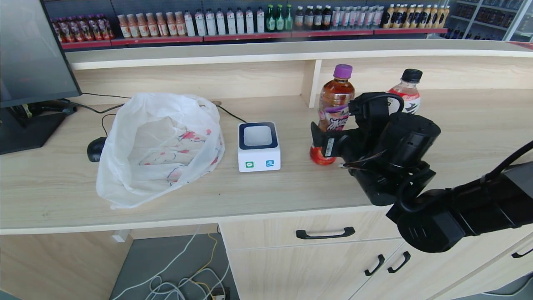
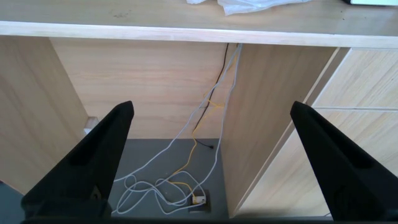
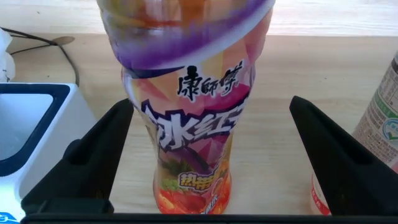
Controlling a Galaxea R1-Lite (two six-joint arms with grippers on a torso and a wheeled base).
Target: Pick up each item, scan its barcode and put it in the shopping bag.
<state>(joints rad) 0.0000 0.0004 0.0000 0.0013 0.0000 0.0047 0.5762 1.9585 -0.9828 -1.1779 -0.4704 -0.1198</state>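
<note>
Bottle of amber tea (image 1: 333,109), purple cap and label, upright within parted right end effector (image 3: 211,106); left end effector (image 2: 211,109) parted too.

My right gripper (image 3: 211,106) is extended forward, fingers (image 3: 93,155) spread wide. My left gripper (image 2: 212,107) has its fingers spread likewise.

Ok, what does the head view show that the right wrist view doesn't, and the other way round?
Head only: most of the shopping bag, the mouse and the monitor. Right wrist only: both fingers of the right gripper standing open on either side of the tea bottle. Both: that tea bottle, the scanner and the second bottle.
</note>
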